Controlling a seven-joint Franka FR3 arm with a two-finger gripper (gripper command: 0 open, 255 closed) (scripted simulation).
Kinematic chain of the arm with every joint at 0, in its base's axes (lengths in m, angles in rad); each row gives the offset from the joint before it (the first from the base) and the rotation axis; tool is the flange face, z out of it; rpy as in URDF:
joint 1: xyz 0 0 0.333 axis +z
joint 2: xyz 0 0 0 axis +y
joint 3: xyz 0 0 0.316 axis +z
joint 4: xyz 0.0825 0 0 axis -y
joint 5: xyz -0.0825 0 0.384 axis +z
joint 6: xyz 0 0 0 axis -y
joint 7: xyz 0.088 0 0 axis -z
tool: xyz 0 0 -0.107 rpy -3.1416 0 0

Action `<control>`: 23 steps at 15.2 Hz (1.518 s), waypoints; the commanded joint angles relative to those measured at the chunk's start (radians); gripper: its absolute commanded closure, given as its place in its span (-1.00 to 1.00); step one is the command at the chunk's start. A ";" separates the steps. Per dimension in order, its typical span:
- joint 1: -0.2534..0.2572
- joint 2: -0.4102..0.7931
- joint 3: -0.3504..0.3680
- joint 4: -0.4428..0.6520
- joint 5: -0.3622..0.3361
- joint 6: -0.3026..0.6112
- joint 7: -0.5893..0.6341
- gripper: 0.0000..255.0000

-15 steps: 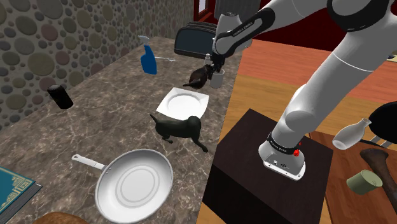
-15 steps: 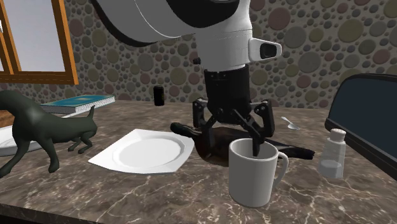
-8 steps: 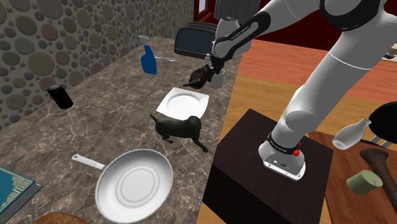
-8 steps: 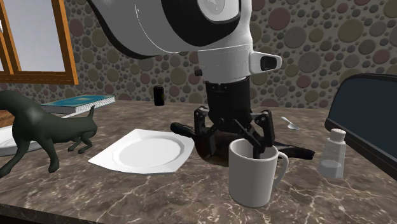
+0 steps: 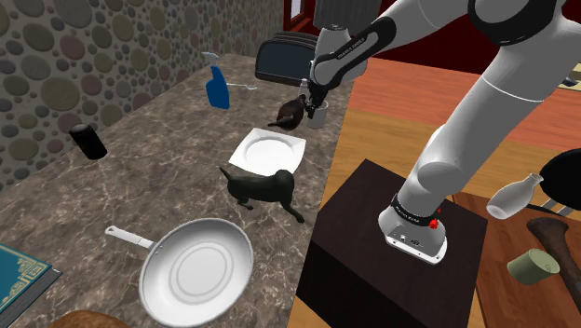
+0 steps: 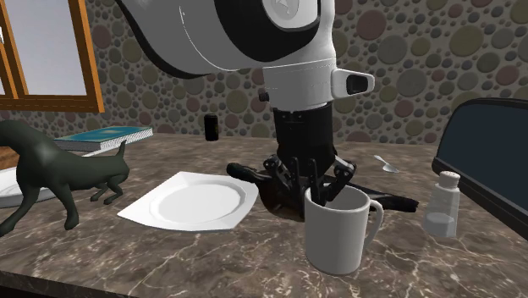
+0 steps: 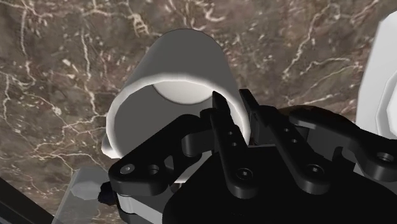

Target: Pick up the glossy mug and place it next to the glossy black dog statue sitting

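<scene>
Counter stock, counted by kind. Two black figures — standing dog statue point(image 5: 263, 189), lying dog statue point(image 5: 285, 116). One white mug point(image 6: 337, 230). One square white plate point(image 5: 268, 151). One frying pan point(image 5: 195, 270). One blue spray bottle point(image 5: 218, 91). One dark can point(image 5: 89, 142). One toaster point(image 5: 282, 56). One clear shaker point(image 6: 442, 205) with white cap. One spoon point(image 6: 386, 164). One book point(image 6: 106, 136) — teal cover. Off the counter: one white vase point(image 5: 514, 197), one tan cylinder point(image 5: 533, 266). One wood-framed window point(image 6: 51, 42).

Marble counter point(image 5: 158, 158), pebble wall point(image 5: 65, 56) behind. White square plate point(image 5: 268, 151) mid-counter. Standing dark animal figure point(image 5: 261, 189) between plate and steel frying pan point(image 5: 195, 270). Blue spray bottle point(image 5: 217, 90) near black toaster point(image 5: 282, 58); spoon point(image 5: 247, 86) beside bottle. Black can point(image 5: 88, 142) by wall. Teal book point(image 6: 106, 137) beyond figure. Salt shaker point(image 6: 442, 205) just beside toaster. White vase point(image 5: 515, 196) off counter, on wooden surface.
</scene>
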 commanded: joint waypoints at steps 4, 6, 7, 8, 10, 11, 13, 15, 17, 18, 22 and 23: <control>0.000 0.000 0.000 0.000 0.000 0.000 0.000 1.00; 0.000 -0.010 0.001 0.005 -0.003 -0.015 0.002 1.00; -0.001 -0.020 0.002 0.010 -0.005 -0.029 0.003 1.00; -0.001 -0.030 0.003 0.015 -0.008 -0.044 0.005 1.00; -0.002 -0.048 0.005 0.027 -0.012 -0.074 0.007 1.00; -0.002 -0.057 0.006 0.033 -0.014 -0.088 0.009 1.00; -0.002 -0.074 0.008 0.045 -0.017 -0.118 0.011 1.00; -0.003 -0.090 0.010 0.059 -0.019 -0.147 0.012 1.00; -0.003 -0.105 0.012 0.073 -0.021 -0.176 0.013 1.00; -0.003 -0.112 0.013 0.081 -0.022 -0.191 0.014 1.00; -0.003 -0.138 0.018 0.113 -0.025 -0.248 0.015 1.00; -0.003 -0.143 0.019 0.121 -0.025 -0.262 0.015 1.00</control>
